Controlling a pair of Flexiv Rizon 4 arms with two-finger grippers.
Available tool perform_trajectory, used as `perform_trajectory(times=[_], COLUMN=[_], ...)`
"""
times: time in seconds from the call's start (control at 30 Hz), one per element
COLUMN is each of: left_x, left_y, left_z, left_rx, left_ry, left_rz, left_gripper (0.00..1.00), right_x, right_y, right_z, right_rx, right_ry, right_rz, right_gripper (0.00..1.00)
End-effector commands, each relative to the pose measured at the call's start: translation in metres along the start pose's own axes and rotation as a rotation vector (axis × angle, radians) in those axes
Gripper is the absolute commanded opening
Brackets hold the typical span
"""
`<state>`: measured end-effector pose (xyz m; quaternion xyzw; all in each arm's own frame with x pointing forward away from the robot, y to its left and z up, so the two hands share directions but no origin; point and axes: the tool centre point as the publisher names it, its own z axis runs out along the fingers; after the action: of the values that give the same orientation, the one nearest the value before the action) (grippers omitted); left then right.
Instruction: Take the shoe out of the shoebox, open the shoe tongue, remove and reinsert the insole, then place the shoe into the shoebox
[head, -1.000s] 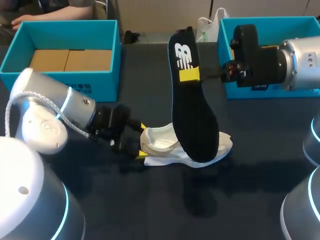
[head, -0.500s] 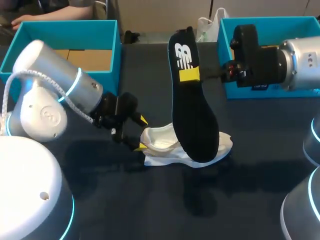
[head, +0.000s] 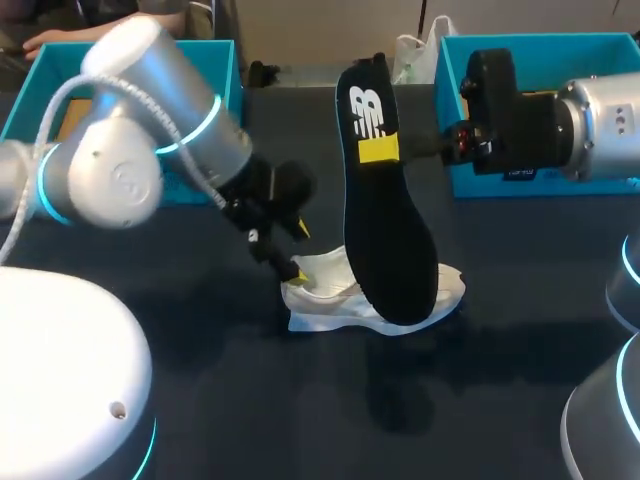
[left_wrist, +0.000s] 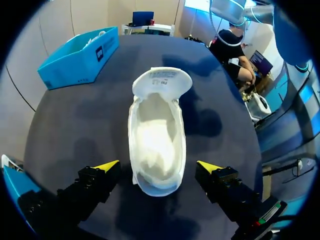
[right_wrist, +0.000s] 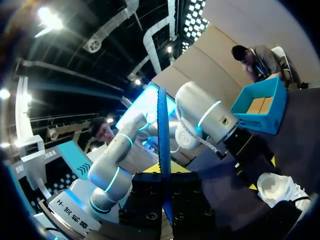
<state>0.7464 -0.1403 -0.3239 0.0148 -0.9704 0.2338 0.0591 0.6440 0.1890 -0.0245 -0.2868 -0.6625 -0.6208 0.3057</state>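
Note:
A white shoe (head: 345, 300) lies on the dark table, its tongue folded open (left_wrist: 161, 82). My left gripper (head: 300, 251) hangs open just above the heel end. In the left wrist view the heel (left_wrist: 157, 130) sits between the spread fingers of that gripper (left_wrist: 158, 166), with a gap on both sides. My right gripper (head: 385, 150) is shut on the black insole (head: 385, 220), which hangs upright with its toe end over the shoe. Seen from the right wrist, the insole (right_wrist: 163, 140) is edge-on between the shut fingers, with the shoe (right_wrist: 277, 187) beyond it.
A blue shoebox (head: 28, 105) stands at the back left, partly behind my left arm. A second blue box (head: 448, 90) stands at the back right, behind my right arm. The left wrist view has one blue box (left_wrist: 80, 57) beyond the shoe.
My left arm has swung up and to the right, carrying its open gripper from beside the heel to above it. The right arm and the insole have not moved.

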Motion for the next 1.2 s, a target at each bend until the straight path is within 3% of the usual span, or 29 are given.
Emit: perform_trajectory(times=[0.03,0.53,1.2], left_x=[-0.006,-0.006,0.002], left_y=[-0.011,-0.02,-0.001], left_z=[0.004,0.001,-0.011], left_rx=[-0.314,-0.479,-0.4], left_ry=[0.035,0.027,-0.029], left_rz=[0.001,0.039,0.006], left_gripper=[1.0,1.0,1.0], right_x=[-0.001,-0.001,-0.001], right_y=[0.002,0.002,0.002], right_z=[0.003,0.003,0.003], right_rx=[0.003,0.003,0.003], right_ry=[-0.001,-0.001,-0.001], right_rz=[0.002,0.002,0.002], right_gripper=[0.0,0.0,0.0])
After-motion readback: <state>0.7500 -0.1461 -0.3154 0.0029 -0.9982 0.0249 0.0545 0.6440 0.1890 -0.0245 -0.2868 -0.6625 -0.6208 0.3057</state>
